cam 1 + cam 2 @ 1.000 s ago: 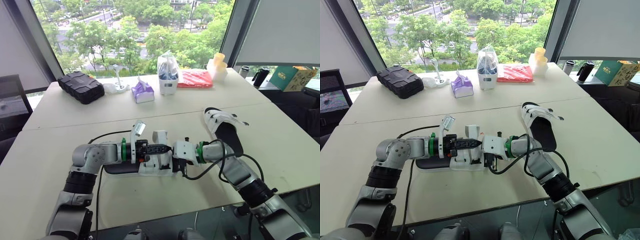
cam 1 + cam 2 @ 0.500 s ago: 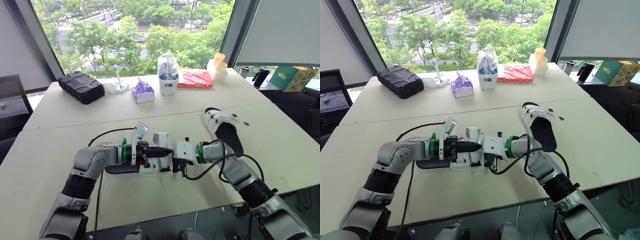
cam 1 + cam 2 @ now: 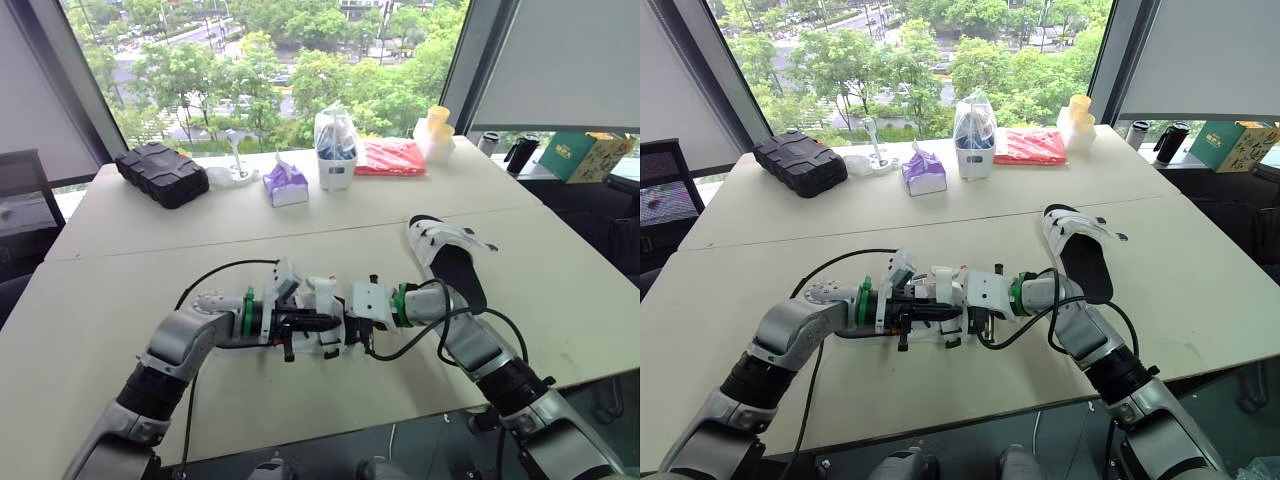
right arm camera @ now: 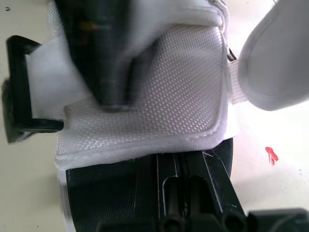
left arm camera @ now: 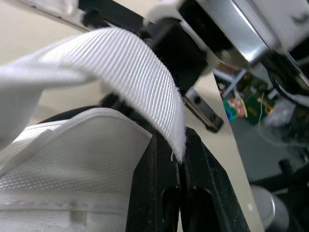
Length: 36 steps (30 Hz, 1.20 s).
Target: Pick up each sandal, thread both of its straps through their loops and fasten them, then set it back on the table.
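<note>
While both claws work at the middle of the table's front edge, the count stands thus.

Sandals, two: first sandal, black sole and white straps, at the front edge; second sandal, lying flat near the right edge, well apart from the first.

Claws, two: left claw clenched on the end of the first sandal's white strap; right claw shut at that sandal's white upper edge.

Far edge, one each: black case, purple tissue pack, bagged white jar, red packet.

Surface: table, cream top with one seam across.

Room: tall windows beyond the far edge, green trees outside.
</note>
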Each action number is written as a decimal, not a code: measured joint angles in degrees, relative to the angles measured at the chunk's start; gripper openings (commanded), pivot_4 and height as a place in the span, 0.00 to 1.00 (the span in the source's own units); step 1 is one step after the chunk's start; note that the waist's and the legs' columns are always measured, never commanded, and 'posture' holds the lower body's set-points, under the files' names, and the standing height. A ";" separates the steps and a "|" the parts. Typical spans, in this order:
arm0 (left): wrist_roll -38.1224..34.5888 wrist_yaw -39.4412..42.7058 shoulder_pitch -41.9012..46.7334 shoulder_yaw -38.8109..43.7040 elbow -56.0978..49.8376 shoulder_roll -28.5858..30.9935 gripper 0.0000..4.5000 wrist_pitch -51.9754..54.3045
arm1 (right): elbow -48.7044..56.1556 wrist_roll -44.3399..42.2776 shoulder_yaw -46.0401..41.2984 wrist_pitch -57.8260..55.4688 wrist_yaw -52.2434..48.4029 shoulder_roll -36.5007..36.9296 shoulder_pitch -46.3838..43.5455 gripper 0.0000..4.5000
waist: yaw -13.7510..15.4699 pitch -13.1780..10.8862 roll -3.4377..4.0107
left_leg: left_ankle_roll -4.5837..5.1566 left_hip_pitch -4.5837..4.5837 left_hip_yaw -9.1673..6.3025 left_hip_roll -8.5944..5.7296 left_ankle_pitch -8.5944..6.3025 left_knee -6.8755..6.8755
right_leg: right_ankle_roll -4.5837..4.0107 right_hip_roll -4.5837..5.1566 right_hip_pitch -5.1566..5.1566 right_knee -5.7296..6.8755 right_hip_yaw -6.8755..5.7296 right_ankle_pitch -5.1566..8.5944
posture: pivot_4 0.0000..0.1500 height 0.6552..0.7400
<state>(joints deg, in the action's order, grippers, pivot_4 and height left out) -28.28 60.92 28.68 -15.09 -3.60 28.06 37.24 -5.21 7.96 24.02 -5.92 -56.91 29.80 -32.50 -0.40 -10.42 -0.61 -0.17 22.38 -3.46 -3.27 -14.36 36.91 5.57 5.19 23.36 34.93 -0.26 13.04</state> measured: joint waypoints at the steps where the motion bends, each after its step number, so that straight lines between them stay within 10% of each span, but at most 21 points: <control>1: 0.46 0.30 -0.22 -0.03 0.00 0.09 0.01 -0.54 | 0.00 0.00 0.00 0.00 0.01 0.00 0.00 0.00 | 0.00 0.00 0.00 | 0.00 0.00 0.00 0.00 0.00 0.00 | 0.00 0.00 0.00 0.00 0.00 0.00 | 1.00 1.00; 12: 1.13 6.79 -3.39 -1.65 -5.43 5.38 0.99 -2.92 | -0.05 0.00 0.38 0.04 0.24 -0.24 -0.22 0.00 | -0.22 0.01 0.02 | 0.01 0.01 0.00 0.01 -0.01 -0.08 | -0.11 0.03 0.05 -0.02 -0.01 0.07 | 1.00 1.00; 24: -6.79 10.11 -13.61 6.62 -16.51 18.17 0.99 2.84 | -0.15 -0.17 0.43 0.44 -0.33 -0.44 -0.39 0.00 | -0.25 0.15 0.22 | 0.03 -0.07 0.04 0.04 0.02 -0.63 | -0.20 0.03 0.26 -0.02 -0.03 0.14 | 1.00 1.00; 36: 2.84 -1.30 -17.86 1.52 -15.76 8.31 0.99 -5.29 | -1.05 -0.12 0.49 0.64 -0.41 -0.54 -0.80 0.00 | -0.14 0.15 0.11 | 0.02 -0.06 0.03 0.05 0.02 -0.44 | -0.34 0.04 0.16 -0.02 -0.04 0.21 | 1.00 1.00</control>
<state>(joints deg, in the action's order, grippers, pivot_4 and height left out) -25.43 59.62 10.82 -13.57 -19.35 36.36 31.95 -6.26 7.84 24.51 -5.28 -57.32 29.26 -33.30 -0.54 -10.28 -0.50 -0.15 22.32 -3.43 -3.22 -14.33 36.47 5.23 5.24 23.53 34.91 -0.30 13.25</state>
